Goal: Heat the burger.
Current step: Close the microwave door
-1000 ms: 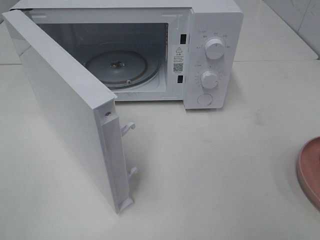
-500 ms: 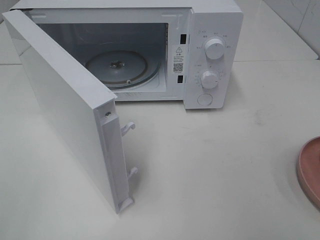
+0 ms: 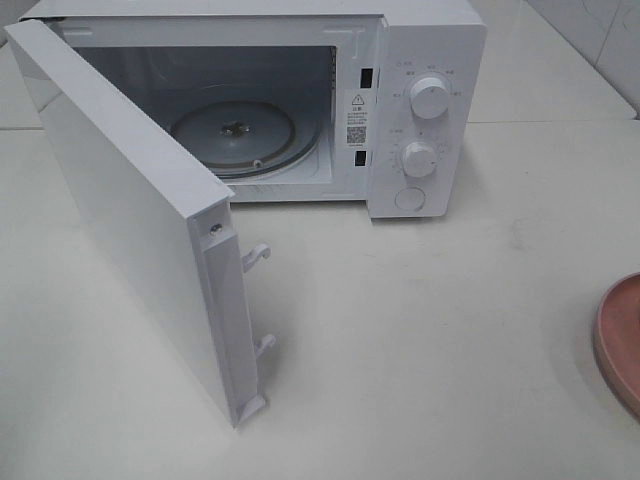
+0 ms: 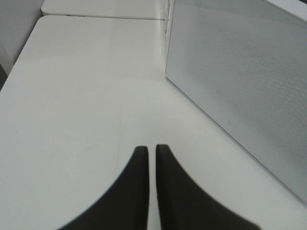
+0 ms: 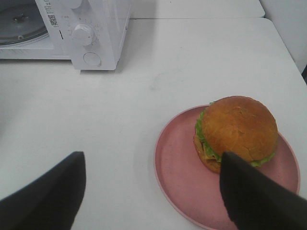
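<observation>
The burger [image 5: 236, 132] sits on a pink round plate [image 5: 177, 167], toward the plate's far side from the microwave, bun up, with the lettuce frill and cheese showing on its near flank. Plate and burger rest on the white counter [image 5: 168, 81], well apart from the microwave [image 3: 425, 110]; in the high view only the plate's rim [image 3: 615, 340] shows at the right edge and the burger itself is out of frame.

The right gripper [image 5: 153, 191] hangs just above the plate with its fingers [image 5: 252, 201] spread wide and holding nothing. One finger overlaps the burger's near edge in the wrist view, the other stands over bare counter, so the spread looks wide enough to straddle the bun. It seems posed for the pick.

The left gripper [image 4: 151, 165] has its fingers [image 4: 136, 191] drawn nearly together, empty, beside the outer face of the microwave door [image 4: 240, 86].

That door [image 3: 130, 220] is swung out wide on the left, leaving the cavity open with the glass turntable [image 3: 235, 135] bare. The counter between plate and opening is unobstructed, giving a clear route; the control panel with its two knobs [image 3: 430, 98] borders the opening on the plate's side, and the carry should skirt that edge.
</observation>
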Robot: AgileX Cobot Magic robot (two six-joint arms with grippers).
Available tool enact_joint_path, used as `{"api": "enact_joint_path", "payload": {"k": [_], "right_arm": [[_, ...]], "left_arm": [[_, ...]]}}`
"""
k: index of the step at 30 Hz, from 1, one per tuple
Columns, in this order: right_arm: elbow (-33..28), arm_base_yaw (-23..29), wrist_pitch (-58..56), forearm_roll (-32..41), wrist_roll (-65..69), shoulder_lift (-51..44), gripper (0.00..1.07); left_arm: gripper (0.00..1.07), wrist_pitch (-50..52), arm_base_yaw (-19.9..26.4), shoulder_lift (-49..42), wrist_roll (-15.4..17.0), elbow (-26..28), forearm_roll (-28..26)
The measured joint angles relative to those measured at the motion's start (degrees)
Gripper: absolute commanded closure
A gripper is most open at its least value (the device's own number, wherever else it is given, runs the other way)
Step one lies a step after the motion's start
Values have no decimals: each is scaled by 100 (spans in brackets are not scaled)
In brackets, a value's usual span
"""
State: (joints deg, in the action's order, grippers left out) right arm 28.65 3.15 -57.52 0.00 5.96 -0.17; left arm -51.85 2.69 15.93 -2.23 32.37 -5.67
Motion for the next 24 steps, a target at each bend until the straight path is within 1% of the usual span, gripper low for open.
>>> {"api": "enact_joint_path", "payload": {"k": [1,3,5,8,9,10,11,12,13,14,15,16,17,18,19,20,21,23,24], "right_arm": [[0,0,0,0,0,0,32],[0,0,0,0,0,0,32],[0,0,0,0,0,0,32],[0,0,0,0,0,0,32],[0,0,0,0,0,0,32],[0,0,0,0,0,0,32],[0,0,0,0,0,0,32],[0,0,0,0,0,0,32],[0,0,0,0,0,0,32],[0,0,0,0,0,0,32],[0,0,0,0,0,0,32],[0,0,0,0,0,0,32],[0,0,0,0,0,0,32],[0,0,0,0,0,0,32],[0,0,0,0,0,0,32],[0,0,0,0,0,0,32],[0,0,0,0,0,0,32],[0,0,0,0,0,0,32],[0,0,0,0,0,0,32]], "left_arm": [[107,97,0,206,0,0,0],[107,178,0,304,0,-23,0],[107,980,0,521,0,-321,0],[107,1192,0,544,-6,-458,0],[107,1713,0,579,-97,-768,-34],[107,2200,0,613,-321,-1054,-160],[107,2200,0,613,-321,-1054,-160],[107,2458,0,625,-435,-1180,-246],[107,2979,0,642,-756,-1473,-504],[107,2979,0,642,-756,-1473,-504],[107,3203,0,653,-877,-1593,-630],[107,3724,0,693,-1100,-1748,-945],[107,3724,0,693,-1100,-1748,-945],[107,3999,0,728,-1203,-1816,-1071],[107,3999,0,728,-1203,-1816,-1071],[107,4418,0,802,-1346,-1908,-1209],[107,4629,0,968,-1438,-1954,-1255],[107,4693,0,1083,-1473,-1965,-1261],[107,4824,0,1329,-1513,-1977,-1249]]}}
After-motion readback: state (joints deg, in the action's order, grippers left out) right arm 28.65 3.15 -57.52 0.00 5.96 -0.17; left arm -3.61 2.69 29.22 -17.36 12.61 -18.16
